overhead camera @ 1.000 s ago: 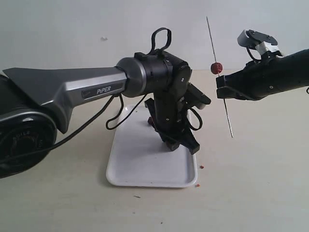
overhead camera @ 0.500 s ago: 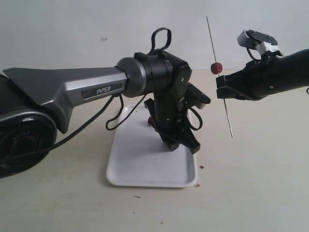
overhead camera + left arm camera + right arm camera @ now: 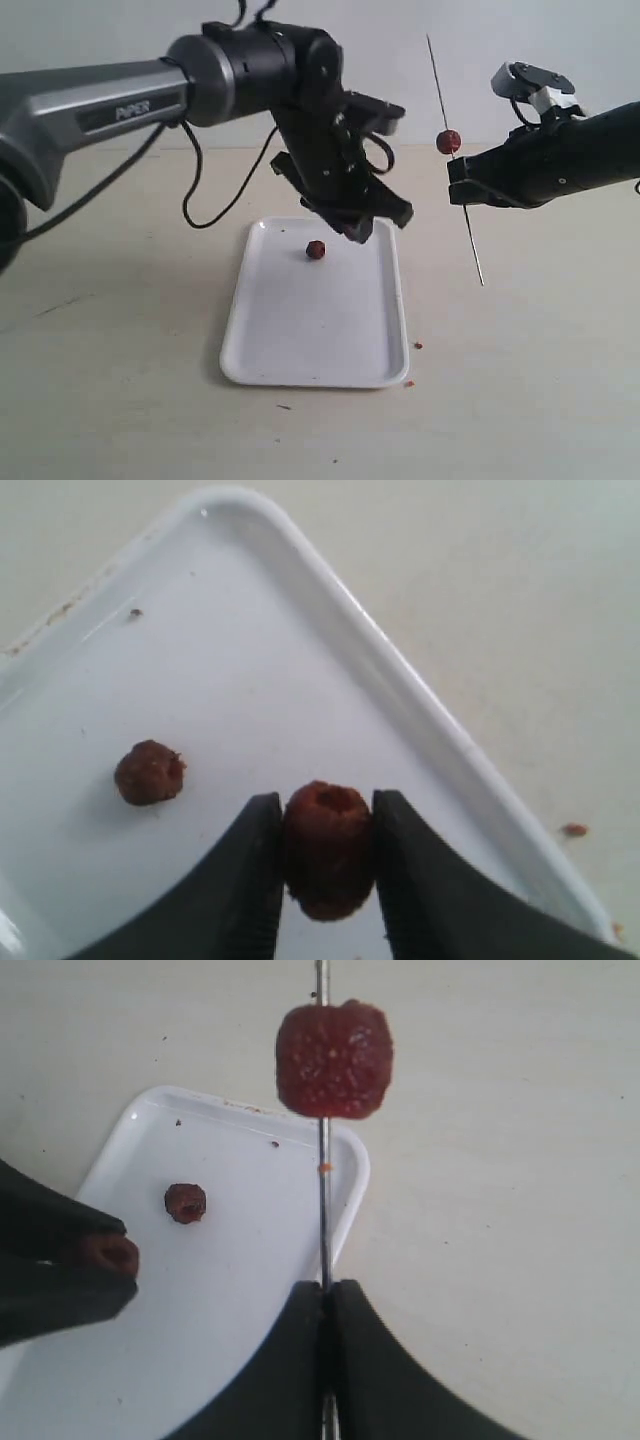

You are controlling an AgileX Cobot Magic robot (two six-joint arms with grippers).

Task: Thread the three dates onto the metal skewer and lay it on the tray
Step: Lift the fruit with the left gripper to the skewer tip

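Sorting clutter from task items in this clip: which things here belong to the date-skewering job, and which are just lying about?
Job in hand:
- skewered date
- metal skewer, clamped in the right pincer
- gripped date, in the left pincer
- loose date, lying on the white tray

Lying about:
- brown crumbs on the table, beside the tray

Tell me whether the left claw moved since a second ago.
Yes. The left claw, shut on a date, has risen from the right rim of the tray and now hangs over its far end.
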